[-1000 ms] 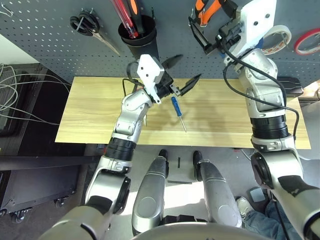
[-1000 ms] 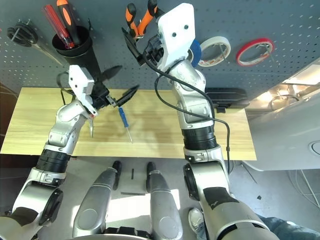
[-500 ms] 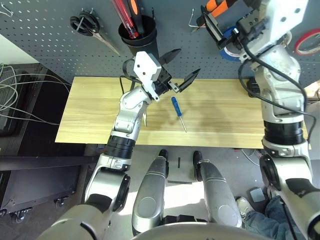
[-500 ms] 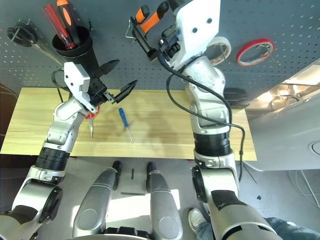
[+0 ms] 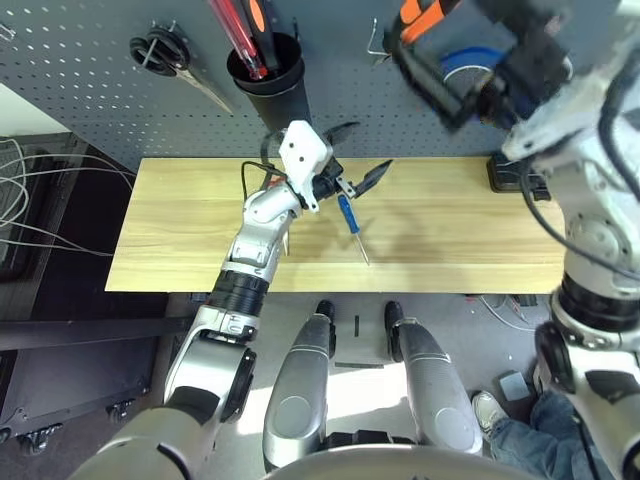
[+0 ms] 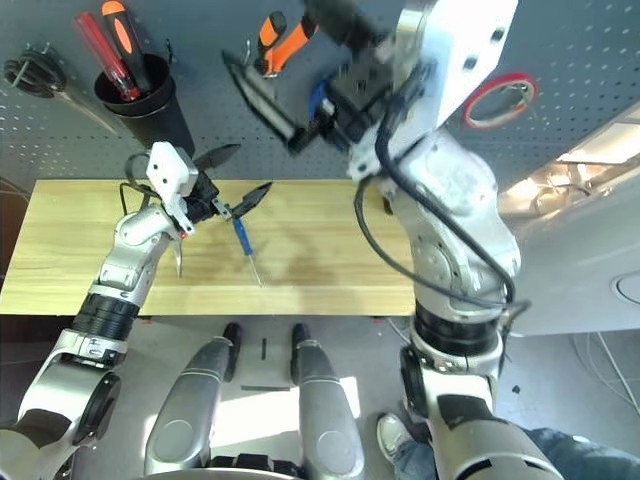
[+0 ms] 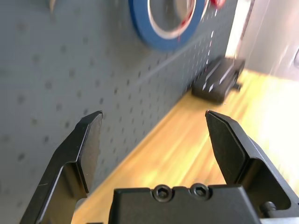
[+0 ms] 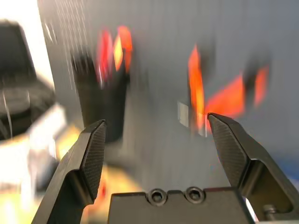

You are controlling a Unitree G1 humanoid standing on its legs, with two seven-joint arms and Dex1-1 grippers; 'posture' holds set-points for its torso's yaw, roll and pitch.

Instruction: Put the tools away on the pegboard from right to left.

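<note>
blue tape: i read the blue tape roll (image 5: 470,62) as already hung on the pegboard (image 5: 90,90).
pliers: orange-and-black pliers (image 6: 283,38) hang on a hook, just left of the tape, so i count them done.
screwdriver: the small blue-handled screwdriver (image 5: 351,222) lies on the wooden table (image 5: 180,240); next in line, i'd judge.
scissors: red-handled scissors (image 6: 178,244) lie on the table beside my left arm, partly hidden; last to go.
left gripper: left gripper (image 5: 352,170) spread wide and empty, well above the table and the screwdriver.
right gripper: right gripper (image 8: 159,140) spread wide, nothing in it, up in front of the board.
cup: black cup (image 5: 268,80) on the board holds a red-handled and an orange-and-black-handled tool.
progress: roughly half done by my count.
</note>
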